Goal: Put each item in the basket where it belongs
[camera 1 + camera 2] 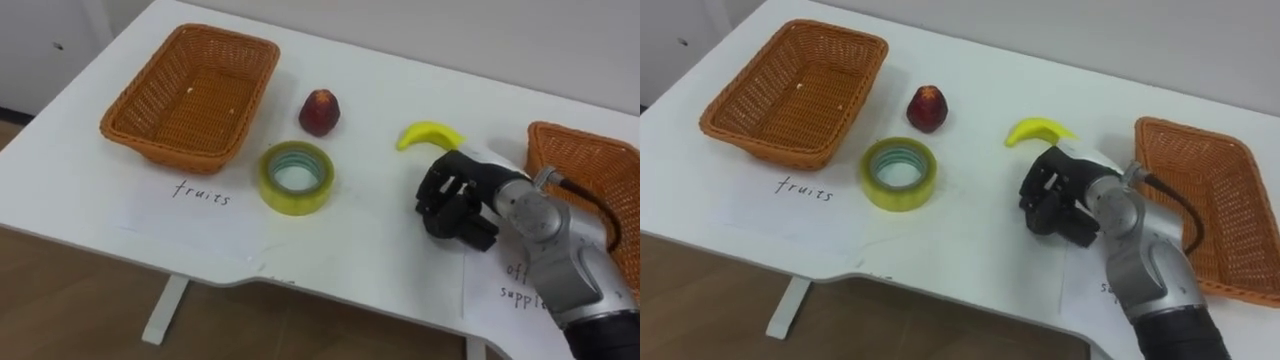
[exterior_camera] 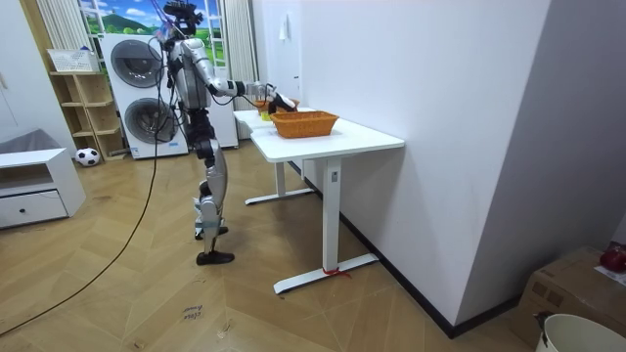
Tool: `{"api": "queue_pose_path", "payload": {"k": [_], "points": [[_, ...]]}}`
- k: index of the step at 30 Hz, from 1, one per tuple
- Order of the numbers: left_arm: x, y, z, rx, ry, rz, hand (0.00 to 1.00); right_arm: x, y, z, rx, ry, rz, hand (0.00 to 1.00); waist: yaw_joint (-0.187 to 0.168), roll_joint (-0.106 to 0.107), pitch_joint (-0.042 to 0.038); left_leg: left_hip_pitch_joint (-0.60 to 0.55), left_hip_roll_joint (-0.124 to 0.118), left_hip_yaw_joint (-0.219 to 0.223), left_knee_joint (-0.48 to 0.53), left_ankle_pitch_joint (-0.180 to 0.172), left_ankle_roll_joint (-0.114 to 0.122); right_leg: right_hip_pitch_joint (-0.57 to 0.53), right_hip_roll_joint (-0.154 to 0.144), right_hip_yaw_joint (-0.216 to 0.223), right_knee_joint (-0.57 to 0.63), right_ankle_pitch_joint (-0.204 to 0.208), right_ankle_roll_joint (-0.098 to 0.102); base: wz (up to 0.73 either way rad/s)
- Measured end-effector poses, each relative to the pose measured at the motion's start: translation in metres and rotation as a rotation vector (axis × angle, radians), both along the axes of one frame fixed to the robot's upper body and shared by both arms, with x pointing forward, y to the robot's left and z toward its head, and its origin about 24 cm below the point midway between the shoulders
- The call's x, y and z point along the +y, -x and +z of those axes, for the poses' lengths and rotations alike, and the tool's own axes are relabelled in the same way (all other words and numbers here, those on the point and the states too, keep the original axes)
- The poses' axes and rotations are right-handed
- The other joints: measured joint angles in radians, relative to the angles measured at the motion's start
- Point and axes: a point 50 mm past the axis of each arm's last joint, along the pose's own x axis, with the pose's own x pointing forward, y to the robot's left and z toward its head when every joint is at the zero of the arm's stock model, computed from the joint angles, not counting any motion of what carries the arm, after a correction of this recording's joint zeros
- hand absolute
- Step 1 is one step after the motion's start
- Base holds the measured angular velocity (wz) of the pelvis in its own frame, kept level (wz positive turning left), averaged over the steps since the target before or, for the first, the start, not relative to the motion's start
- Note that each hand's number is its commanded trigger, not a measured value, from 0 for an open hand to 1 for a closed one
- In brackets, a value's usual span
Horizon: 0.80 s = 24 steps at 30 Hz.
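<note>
Eye views — head-mounted, close, looking down on white table (image 1: 350, 235); room view — distant, side-on; all share table.

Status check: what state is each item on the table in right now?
left basket: upright, empty
right basket: upright, visible part empty
red fruit: standing loose on table
tape roll: lying flat on table
banana: on table, beside right hand
right hand: fingers curled, holding nothing

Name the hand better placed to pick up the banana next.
Right, I'd judge: the right robot hand is next to the banana, fingers curled on nothing, with its arm reaching in from that side.
</note>
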Motion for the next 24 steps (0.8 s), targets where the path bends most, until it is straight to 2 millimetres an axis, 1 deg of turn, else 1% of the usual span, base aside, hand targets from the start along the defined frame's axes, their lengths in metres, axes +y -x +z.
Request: {"api": "queue_pose_path", "payload": {"k": [3,8,12,19,24], "points": [[0.000,0.000,0.000,-0.003,-0.001,-0.002,0.00,0.004,0.000,0.006,-0.027,-0.025,0.015,1.00,-0.001,0.001,-0.0008,0.003,0.000,0.004,0.000,0.000,0.000,0.001,0.000,0.002,0.000,0.000,0.000,-0.03],[0.000,0.004,-0.001,0.004,0.004,-0.003,0.00,0.010,-0.001,0.025,-0.111,-0.054,0.043,1.00,-0.021,0.006,-0.0037,0.003,0.000,0.003,0.000,0.000,0.000,0.002,0.000,0.002,0.000,0.000,0.000,0.00],[-0.001,0.004,0.000,-0.011,0.009,-0.011,0.00,0.009,-0.001,0.042,-0.189,-0.092,0.044,1.00,-0.023,0.009,-0.0066,0.007,0.000,0.003,0.000,0.000,0.000,0.005,0.000,0.004,0.000,0.000,0.000,0.00],[0.000,0.006,0.000,-0.024,0.005,-0.010,0.00,0.006,0.000,0.065,-0.326,-0.102,0.029,1.00,-0.027,0.006,-0.0080,0.009,0.000,0.013,0.000,0.000,0.000,0.002,0.000,0.018,0.001,0.000,0.000,-0.04],[0.001,0.009,0.000,-0.028,0.002,-0.003,0.00,0.003,0.002,0.079,-0.407,-0.102,0.014,1.00,-0.041,0.004,-0.0096,0.004,-0.001,0.011,0.000,0.000,0.001,-0.002,0.001,0.023,0.002,0.000,0.000,0.00]]}}
